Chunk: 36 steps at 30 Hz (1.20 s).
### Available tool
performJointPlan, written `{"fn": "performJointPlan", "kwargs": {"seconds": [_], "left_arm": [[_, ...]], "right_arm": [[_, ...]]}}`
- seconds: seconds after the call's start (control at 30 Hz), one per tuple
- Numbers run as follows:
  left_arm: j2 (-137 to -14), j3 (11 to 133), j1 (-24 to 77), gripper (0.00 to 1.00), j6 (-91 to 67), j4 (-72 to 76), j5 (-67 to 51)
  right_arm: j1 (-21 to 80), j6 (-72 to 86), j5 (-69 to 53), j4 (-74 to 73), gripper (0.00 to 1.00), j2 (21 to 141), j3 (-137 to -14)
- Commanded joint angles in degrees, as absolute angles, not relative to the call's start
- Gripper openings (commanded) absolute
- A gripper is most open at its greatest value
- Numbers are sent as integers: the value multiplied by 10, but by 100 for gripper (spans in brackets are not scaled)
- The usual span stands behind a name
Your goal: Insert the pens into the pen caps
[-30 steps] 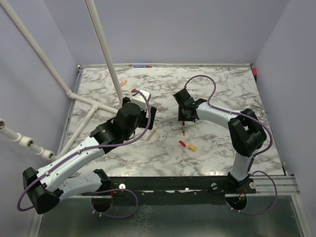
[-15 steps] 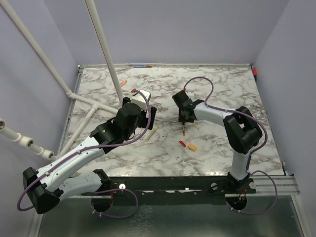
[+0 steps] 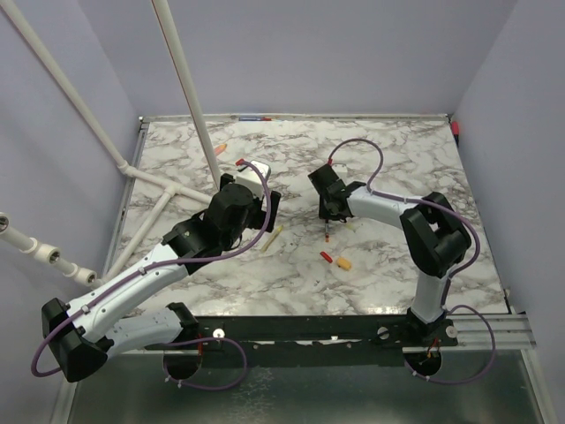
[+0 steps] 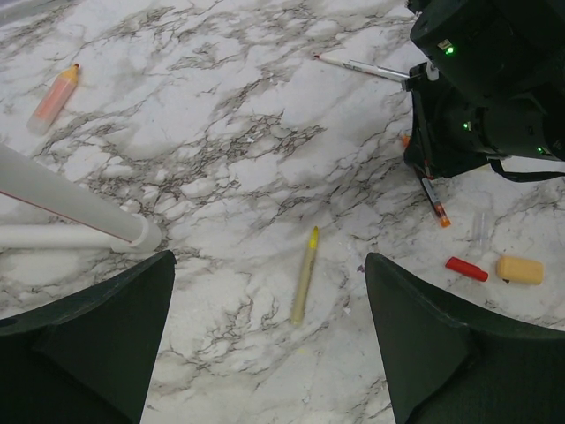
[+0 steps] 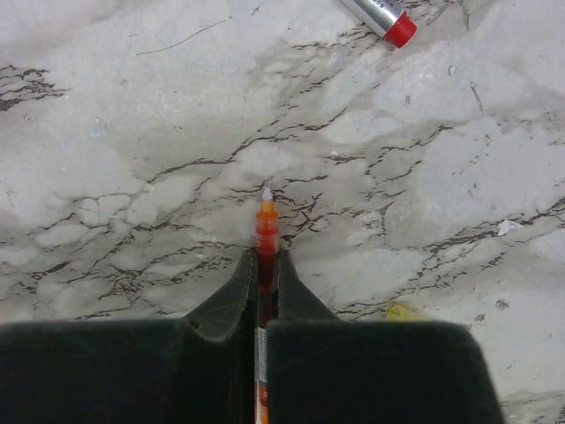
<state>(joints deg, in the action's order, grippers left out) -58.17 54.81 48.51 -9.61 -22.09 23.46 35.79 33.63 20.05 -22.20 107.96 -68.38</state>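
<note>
Right wrist view: the slim orange-red pen (image 5: pixel 266 231) is clamped between the closed fingers of my right tool (image 5: pixel 263 265), its tip poking out over the white marble desk (image 5: pixel 132 132). In the left wrist view, a stubby red cap (image 4: pixel 465 268) and a yellow-orange cap (image 4: pixel 520 269) lie near that tool. My left tool (image 4: pixel 269 261) gapes wide, empty, above a slim yellow pen (image 4: pixel 305 276).

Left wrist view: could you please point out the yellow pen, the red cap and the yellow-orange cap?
yellow pen (image 4: pixel 305 276), left wrist view, mid-barrel.
red cap (image 4: pixel 465 268), left wrist view, its middle.
yellow-orange cap (image 4: pixel 520 269), left wrist view, its middle.
</note>
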Motion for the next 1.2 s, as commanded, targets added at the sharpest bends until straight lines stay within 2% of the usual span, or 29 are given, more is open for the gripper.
{"fn": "performJointPlan", "kwargs": {"seconds": [0.0,0.23,0.6,0.87,1.17], "left_arm": [[-579,537,487,89,-108,-214,228],[-580,526,486,90,-115,-198,210],[-581,527,486,96,-117,-181,88],[-571,511,487,95,-165,-123,-55],[-533,412,487,95,-315,59,-168]], "right_arm": [[360,339,214,-210,1,1069,-654],[360,330,195,-194,1,1003,-640],[360,278,121,-170,1,836,-586],[361,244,-29,-95,1,682,-507],[361,282,-186,-6,1,546,-445]]}}
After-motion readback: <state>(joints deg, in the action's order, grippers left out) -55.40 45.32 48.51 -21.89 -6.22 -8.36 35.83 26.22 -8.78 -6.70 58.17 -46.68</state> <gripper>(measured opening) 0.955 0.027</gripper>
